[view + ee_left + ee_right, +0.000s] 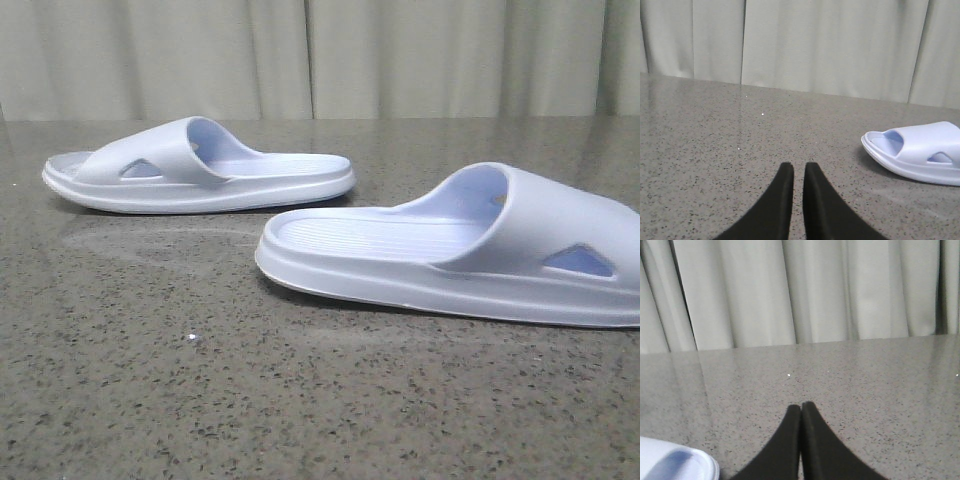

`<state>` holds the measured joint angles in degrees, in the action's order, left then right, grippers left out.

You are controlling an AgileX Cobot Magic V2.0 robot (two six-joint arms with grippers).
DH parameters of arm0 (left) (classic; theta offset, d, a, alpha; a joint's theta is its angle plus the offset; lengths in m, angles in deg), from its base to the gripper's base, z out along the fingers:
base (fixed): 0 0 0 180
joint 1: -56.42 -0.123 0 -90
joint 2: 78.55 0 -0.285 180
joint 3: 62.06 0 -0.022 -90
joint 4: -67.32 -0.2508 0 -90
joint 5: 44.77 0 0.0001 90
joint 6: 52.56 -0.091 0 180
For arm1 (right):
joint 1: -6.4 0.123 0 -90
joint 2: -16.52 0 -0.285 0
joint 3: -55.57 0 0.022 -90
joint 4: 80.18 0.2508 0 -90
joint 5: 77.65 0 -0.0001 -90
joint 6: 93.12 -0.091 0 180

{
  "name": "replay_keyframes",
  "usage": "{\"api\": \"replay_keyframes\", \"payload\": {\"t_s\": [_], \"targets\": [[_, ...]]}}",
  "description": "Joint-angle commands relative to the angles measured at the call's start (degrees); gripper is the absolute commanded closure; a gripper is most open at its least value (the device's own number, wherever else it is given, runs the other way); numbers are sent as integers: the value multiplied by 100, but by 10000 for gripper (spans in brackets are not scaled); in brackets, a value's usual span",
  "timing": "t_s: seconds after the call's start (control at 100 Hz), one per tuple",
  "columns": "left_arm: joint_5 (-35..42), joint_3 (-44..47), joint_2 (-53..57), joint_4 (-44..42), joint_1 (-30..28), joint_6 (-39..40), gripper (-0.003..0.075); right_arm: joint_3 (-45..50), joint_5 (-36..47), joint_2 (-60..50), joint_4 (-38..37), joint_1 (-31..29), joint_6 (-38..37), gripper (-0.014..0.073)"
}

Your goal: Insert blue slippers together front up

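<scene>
Two pale lavender-blue slippers lie sole-down and apart on the speckled grey table (pixel 300 400). The far slipper (pixel 200 170) sits at the back left with its toe pointing left. The near slipper (pixel 450 250) sits at the right with its toe pointing right, running out of frame. In the left wrist view, my left gripper (pixel 798 167) hovers over bare table, empty and all but shut with a narrow slit between the fingers; one slipper (pixel 920 152) lies off to its side. My right gripper (pixel 801 406) is shut and empty, with a slipper's edge (pixel 670 465) close beside it. Neither gripper shows in the front view.
A pale pleated curtain (pixel 320 55) hangs behind the table's far edge. The grey stone tabletop runs across the whole front view.
</scene>
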<state>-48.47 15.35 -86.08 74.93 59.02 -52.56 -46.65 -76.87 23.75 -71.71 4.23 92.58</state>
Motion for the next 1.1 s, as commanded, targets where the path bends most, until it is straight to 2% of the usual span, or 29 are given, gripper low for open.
{"api": "replay_keyframes", "payload": {"t_s": [0.0, 0.11, 0.28, 0.34, 0.44, 0.55, 0.64, 0.78, 0.93, 0.98, 1.09], "targets": [[485, 51, 170, 471, 26, 0, 705, 124, 536, -123, 572, 9, 20, 672], [560, 41, 170, 1299, 26, 0, 705, 124, 513, -123, 1407, 9, 20, 672], [741, 28, 170, 3237, 26, 0, 705, 93, 435, -123, 3143, 9, 20, 672], [686, -28, 170, 3484, 26, 0, 705, 2, 274, -123, 3492, 9, 20, 672], [333, -245, 132, 3394, 37, 0, 705, -261, -253, 26, 3412, 9, 88, 672], [53, -742, -216, 2841, 37, 0, 705, -735, -662, 544, 3078, 9, 241, 671], [-383, -1302, -844, 2125, 37, 0, 705, -1284, -1136, 1384, 2658, 9, 241, 671], [-1578, -2354, -2199, 983, 37, 0, 705, -2380, -2254, 3028, 2065, 9, 241, 672], [-2309, -3169, -3327, 999, 37, 0, 705, -3395, -3235, 4286, 2028, 9, 417, 672], [-2442, -3301, -3521, 999, 37, 0, 704, -3600, -3469, 4475, 2028, 9, 568, 672], [-2668, -3547, -3883, 1214, 37, -527, 703, -3864, -3894, 4616, 2039, 9, 879, 665]]}}
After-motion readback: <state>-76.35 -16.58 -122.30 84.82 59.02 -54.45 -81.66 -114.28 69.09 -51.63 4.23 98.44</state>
